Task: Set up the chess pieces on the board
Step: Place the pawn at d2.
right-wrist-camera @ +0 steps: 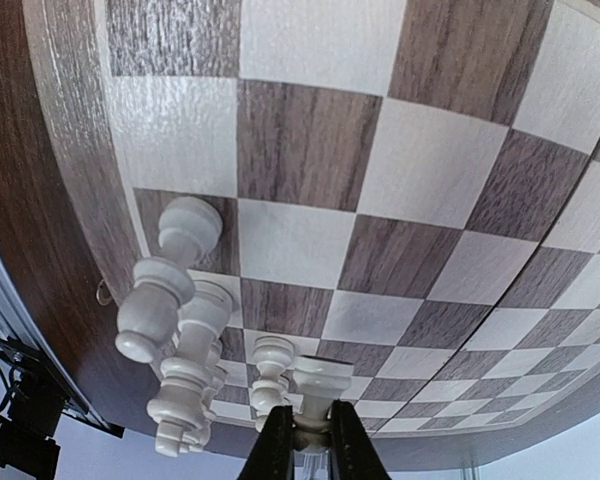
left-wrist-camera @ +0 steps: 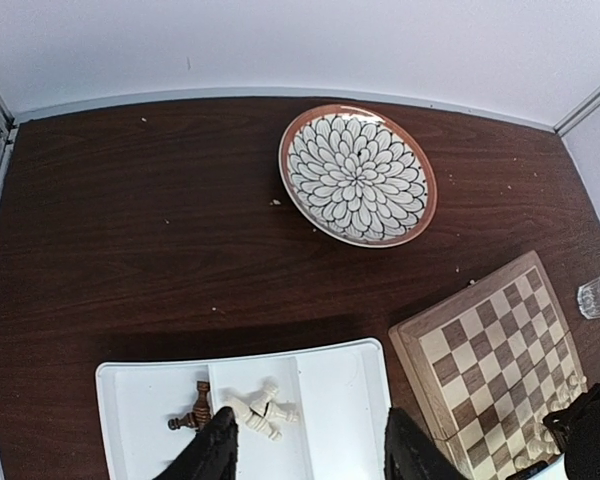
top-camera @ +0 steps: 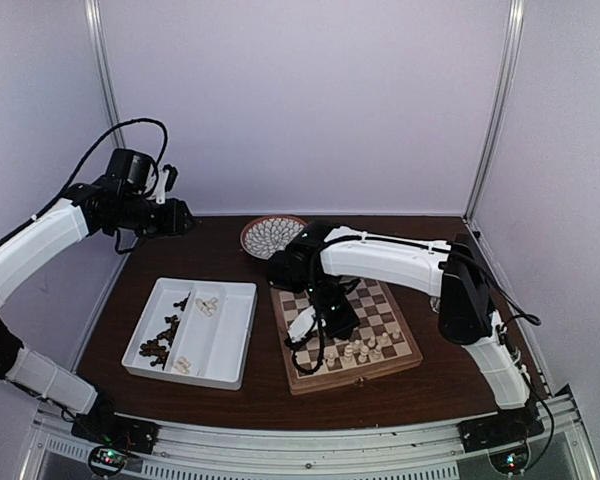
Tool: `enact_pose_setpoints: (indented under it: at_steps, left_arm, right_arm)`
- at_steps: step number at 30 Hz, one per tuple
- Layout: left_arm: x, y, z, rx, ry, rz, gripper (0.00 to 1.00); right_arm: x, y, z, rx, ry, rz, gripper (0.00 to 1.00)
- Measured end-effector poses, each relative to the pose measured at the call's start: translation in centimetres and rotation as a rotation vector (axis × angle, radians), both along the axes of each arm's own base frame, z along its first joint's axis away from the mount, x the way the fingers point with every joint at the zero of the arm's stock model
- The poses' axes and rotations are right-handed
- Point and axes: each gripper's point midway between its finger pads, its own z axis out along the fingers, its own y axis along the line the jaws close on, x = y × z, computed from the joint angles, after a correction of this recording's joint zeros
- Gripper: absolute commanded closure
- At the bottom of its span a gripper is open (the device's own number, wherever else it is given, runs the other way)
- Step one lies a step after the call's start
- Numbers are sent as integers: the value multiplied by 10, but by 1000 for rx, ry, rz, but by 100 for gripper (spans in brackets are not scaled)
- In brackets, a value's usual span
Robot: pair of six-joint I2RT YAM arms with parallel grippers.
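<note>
a: what stands behind your table (top-camera: pixel 220 255)?
b: you've got plain pale walls (top-camera: pixel 300 100) on three sides, with metal posts (top-camera: pixel 105 90) in the back corners.
a: and the table?
b: dark brown wood, with a metal rail (top-camera: pixel 300 440) along your near edge.

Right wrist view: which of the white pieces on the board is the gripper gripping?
The wide-topped cream piece at bottom centre, pinched by the right gripper. The other cream pieces stand free to its left.

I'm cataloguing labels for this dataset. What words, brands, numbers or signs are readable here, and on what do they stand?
None readable: the board, plate, tray and chess pieces carry no words, labels or numbers. The plate shows only a petal pattern.
</note>
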Motion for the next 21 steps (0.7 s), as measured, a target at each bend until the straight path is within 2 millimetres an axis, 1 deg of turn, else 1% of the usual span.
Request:
enact_pose_setpoints:
  at_steps: [8,21]
  left_arm:
    - [1,2,0,-33,13,1,50]
    - [1,4,1,-72,29,4,50]
  right_arm:
    - [1,-3,-1,-24,-3,0,94]
    - [-4,-1,-9,-42,8,7,93]
